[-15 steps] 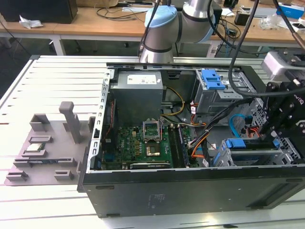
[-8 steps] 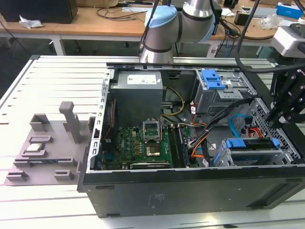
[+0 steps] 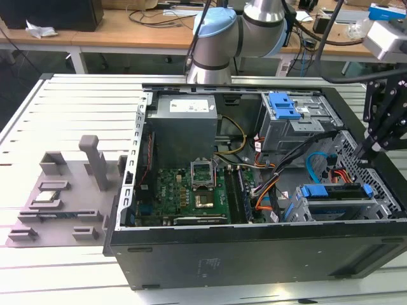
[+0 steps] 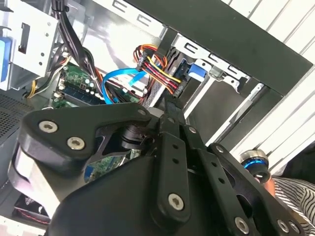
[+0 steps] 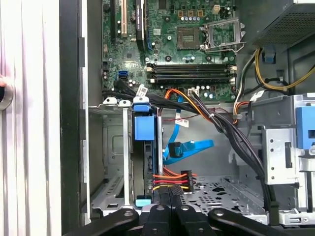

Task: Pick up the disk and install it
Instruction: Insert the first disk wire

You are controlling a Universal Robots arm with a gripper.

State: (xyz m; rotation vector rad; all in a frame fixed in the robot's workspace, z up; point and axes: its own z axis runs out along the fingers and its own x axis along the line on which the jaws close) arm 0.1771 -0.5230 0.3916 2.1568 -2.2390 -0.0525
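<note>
The black gripper (image 3: 370,147) hangs at the right edge of the exterior view, over the open computer case (image 3: 254,254). Its fingers (image 5: 170,196) are drawn together, the tips at the rear of the disk (image 5: 147,167), beside the red-and-orange cable plug. The disk stands on edge in its grey metal bay at lower centre of the first wrist view, blue plastic tab on top. A glossy green motherboard (image 5: 172,44) fills the upper middle.

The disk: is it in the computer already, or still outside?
In. The disk stands edgewise in its bay inside the case, with the gripper at its end.
</note>
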